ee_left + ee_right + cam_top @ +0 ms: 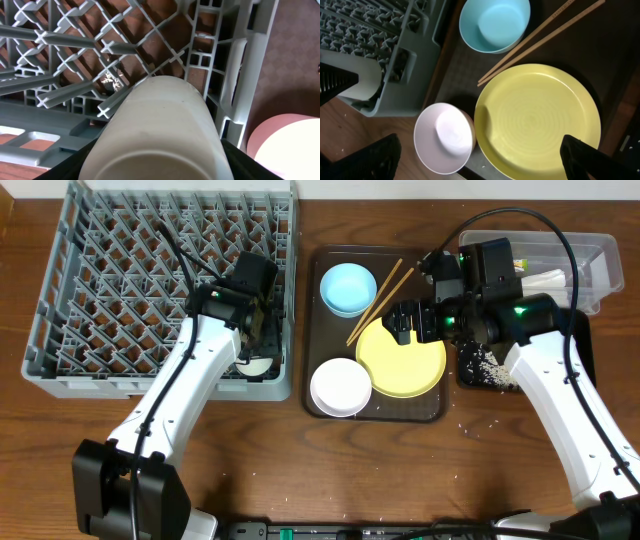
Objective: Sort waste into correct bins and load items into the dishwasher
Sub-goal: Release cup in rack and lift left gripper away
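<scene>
One small white cup (160,130) clamped in left gripper (252,348), inside corner of grey plastic dish rack (120,290). Wide-open right gripper (408,322) over round yellow plate (405,365).

Rectangular brown serving tray (325,340), resting on dark wooden table (380,470)

Wood table (400,470) w/ grey rack (110,290), brown tray (325,335), clear tub (600,255), black tray (586,345)

Dark reddish-brown wooden table (330,470) (fine side-to-side grain, faint sheen) under soft, even light.
</scene>
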You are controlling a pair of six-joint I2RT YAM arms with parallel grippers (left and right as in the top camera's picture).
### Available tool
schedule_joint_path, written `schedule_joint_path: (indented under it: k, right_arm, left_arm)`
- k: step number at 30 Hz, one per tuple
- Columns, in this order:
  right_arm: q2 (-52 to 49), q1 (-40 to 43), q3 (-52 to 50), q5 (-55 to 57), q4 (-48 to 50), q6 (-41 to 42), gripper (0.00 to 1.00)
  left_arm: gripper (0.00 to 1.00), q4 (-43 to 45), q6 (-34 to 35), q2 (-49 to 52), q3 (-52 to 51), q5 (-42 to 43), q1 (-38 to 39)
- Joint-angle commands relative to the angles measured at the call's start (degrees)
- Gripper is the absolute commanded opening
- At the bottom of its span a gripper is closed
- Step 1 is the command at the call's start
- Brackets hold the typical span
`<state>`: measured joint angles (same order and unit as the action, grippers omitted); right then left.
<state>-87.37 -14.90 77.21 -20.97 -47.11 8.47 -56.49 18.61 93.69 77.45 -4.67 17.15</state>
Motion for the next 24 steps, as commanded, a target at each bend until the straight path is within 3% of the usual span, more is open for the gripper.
schedule_joint_path:
  k: [1, 10, 19, 24]
  right_arm:
    - [0.37, -0.52, 0.39, 0.20, -0.11, -0.87, 0.99]
    - [0.37, -0.52, 0.39, 0.20, -0.17, -0.87, 0.99]
    - [0.35, -0.52, 0.39, 0.20, -0.09, -0.87, 0.99]
    - [0.37, -0.52, 0.39, 0.20, -0.07, -0.87, 0.99]
  left_arm:
    - [0.54, 0.11, 0.55, 0.70, -0.81, -0.35, -0.02]
    - [0.61, 0.35, 0.55, 0.72, -1.73, 1.42, -0.02]
    - [0.61, 3.76, 0.74, 0.72, -6.95, 2.12, -0.02]
    - [0.79, 4.98, 0.72, 0.70, -6.93, 2.21, -0.02]
